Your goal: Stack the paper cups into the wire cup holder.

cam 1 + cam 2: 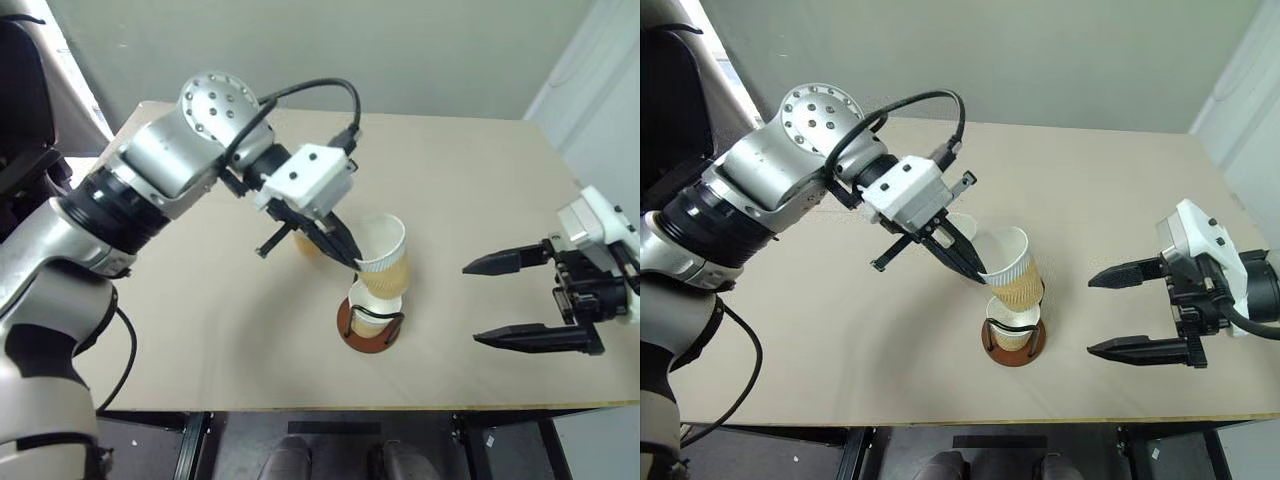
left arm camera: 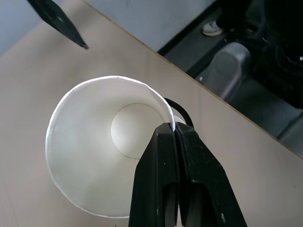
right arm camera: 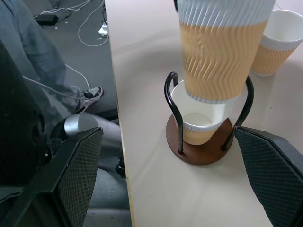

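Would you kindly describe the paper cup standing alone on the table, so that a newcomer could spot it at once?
Start at the tan table and find the wire cup holder near its front edge. One paper cup sits inside it, and the left gripper holds another just above. The third cup stands upright behind them on the bare tabletop, touched by nothing.

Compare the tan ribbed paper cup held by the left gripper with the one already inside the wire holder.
The held paper cup hangs tilted in the air, pinched at its rim by the left gripper; the cup in the wire holder stands upright on the reddish-brown base. Both are tan outside and white inside.
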Robot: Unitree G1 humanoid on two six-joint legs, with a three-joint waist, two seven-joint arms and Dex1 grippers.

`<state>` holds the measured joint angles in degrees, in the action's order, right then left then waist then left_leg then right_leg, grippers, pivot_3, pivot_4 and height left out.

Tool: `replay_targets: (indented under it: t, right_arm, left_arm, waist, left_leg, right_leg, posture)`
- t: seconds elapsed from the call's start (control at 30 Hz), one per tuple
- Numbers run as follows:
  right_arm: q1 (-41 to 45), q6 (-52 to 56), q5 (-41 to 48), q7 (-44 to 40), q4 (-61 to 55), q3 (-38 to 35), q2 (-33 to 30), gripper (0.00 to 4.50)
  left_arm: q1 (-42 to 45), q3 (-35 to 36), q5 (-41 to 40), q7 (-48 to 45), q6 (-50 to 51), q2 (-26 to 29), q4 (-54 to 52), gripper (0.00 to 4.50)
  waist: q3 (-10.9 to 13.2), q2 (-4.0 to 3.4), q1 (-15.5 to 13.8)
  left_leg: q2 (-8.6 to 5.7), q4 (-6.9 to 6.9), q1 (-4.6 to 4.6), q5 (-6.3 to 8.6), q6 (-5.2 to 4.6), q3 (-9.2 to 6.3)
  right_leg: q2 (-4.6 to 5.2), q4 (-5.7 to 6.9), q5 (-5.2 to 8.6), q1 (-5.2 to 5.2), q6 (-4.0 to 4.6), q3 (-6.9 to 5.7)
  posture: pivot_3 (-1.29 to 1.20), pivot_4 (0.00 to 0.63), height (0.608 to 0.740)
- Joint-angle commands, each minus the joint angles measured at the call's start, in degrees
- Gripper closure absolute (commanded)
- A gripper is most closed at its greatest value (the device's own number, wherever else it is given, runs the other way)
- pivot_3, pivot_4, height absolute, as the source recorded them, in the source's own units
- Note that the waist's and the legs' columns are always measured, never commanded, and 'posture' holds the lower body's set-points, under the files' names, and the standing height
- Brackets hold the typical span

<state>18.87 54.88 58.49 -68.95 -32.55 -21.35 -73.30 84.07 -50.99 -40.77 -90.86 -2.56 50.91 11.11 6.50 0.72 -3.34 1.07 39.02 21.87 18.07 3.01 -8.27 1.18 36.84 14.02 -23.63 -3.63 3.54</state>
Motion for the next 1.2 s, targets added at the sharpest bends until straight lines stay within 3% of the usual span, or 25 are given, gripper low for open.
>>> replay_targets:
  t: [0.03, 0.67, 0.8, 0.9, 1.1, 1.13, 1.2]
  right_arm:
    - [-0.5, -0.1, 0.7, 0.1, -1.0, -2.9, -1.0, 0.00]
    - [-1.4, -0.3, 1.2, 1.2, -1.8, -3.6, -0.8, 0.00]
    - [-1.8, -0.2, 1.2, 1.3, -2.2, -3.7, -0.8, 0.00]
    - [-2.4, -0.2, 1.1, 1.4, -2.5, -3.8, -0.8, 0.00]
    - [-3.4, -0.3, 0.9, 1.2, -2.6, -4.6, -0.9, 0.00]
    - [-3.5, -0.2, 1.2, 1.3, -2.7, -4.8, -0.8, 0.00]
    - [-4.5, 0.0, 1.3, 1.4, -2.8, -5.3, -0.5, 0.00]
  left_arm:
    - [0.7, 0.2, 2.0, -1.6, -2.6, -0.6, 0.1, 4.49]
    - [-3.2, -0.3, 7.5, -1.6, -4.4, -0.2, -2.8, 4.49]
    - [-4.5, 1.5, 9.5, -1.6, -3.9, -1.8, -2.6, 3.53]
    - [-5.9, 3.6, 11.7, -1.6, -3.8, -3.8, -1.8, 2.40]
    - [-8.2, 14.7, 17.0, 1.2, 0.1, -9.7, 2.9, 0.28]
    - [-8.4, 16.4, 17.6, 1.6, 1.0, -10.2, 3.8, 0.03]
    - [-7.4, 21.3, 17.6, 2.4, 6.1, -9.1, 9.1, 0.03]
  waist:
    - [0.0, 0.00, 0.0]
    - [0.0, -0.01, 0.0]
    - [0.0, -0.01, -0.1]
    - [0.0, -0.01, -0.1]
    - [0.0, -0.02, -0.2]
    - [0.0, -0.02, -0.2]
    - [0.0, -0.04, -0.1]
  left_leg:
    - [-0.01, 0.01, 0.00, 0.00, 0.00, 0.00]
    - [-0.03, 0.02, 0.00, 0.01, -0.02, 0.01]
    - [-0.03, 0.05, 0.02, 0.01, -0.02, 0.01]
    - [-0.05, 0.06, 0.02, 0.02, -0.04, 0.02]
    - [-0.07, 0.13, 0.03, 0.03, -0.05, 0.09]
    - [-0.07, 0.13, 0.02, 0.03, -0.05, 0.14]
    - [-0.07, 0.13, 0.02, 0.03, -0.06, 0.27]
  right_leg:
    - [0.00, 0.00, 0.00, 0.01, -0.01, 0.00]
    - [0.01, 0.02, -0.02, 0.02, -0.04, 0.00]
    - [0.01, 0.03, -0.02, 0.03, -0.04, 0.00]
    - [0.02, 0.03, -0.03, 0.04, -0.05, 0.00]
    - [0.02, 0.06, -0.05, 0.07, -0.09, -0.01]
    - [0.02, 0.05, -0.06, 0.07, -0.10, 0.00]
    - [0.02, 0.06, -0.06, 0.07, -0.11, 0.02]
  posture:
    - [0.00, 0.150, 0.740]
    - [0.00, 0.150, 0.740]
    - [0.00, 0.150, 0.740]
    - [0.00, 0.150, 0.740]
    - [0.00, 0.150, 0.740]
    - [0.00, 0.150, 0.740]
    - [0.00, 0.150, 0.740]
